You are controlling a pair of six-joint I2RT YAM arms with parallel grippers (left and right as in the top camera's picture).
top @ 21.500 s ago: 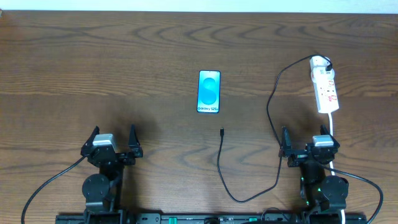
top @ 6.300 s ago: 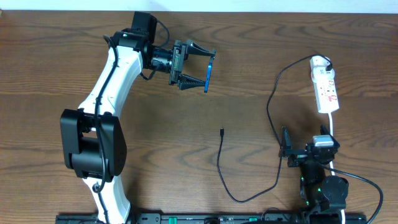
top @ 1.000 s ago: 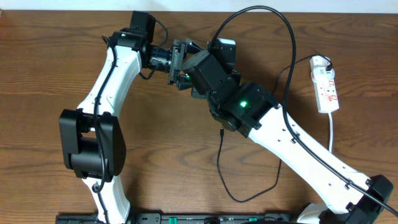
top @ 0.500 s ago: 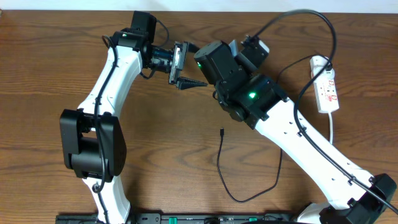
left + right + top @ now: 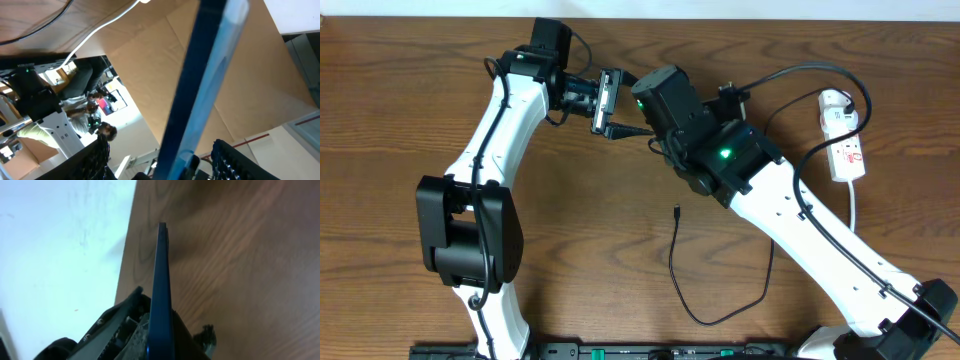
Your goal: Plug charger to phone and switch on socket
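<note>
so the right tool (image 5: 160,326) was clamped on the phone (image 5: 161,275), holding it edge-on above the bench (image 5: 570,240), left tool (image 5: 159,152) spread loosely around it, I'd guess so the port's reachable for the charger plug (image 5: 676,211) lying below

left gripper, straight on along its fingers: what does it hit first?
The phone. It stands edge-on between the left gripper's open fingers, held by the right gripper. Going on would slide the left gripper further along the phone, then probably into the right arm; depth is unclear.
</note>
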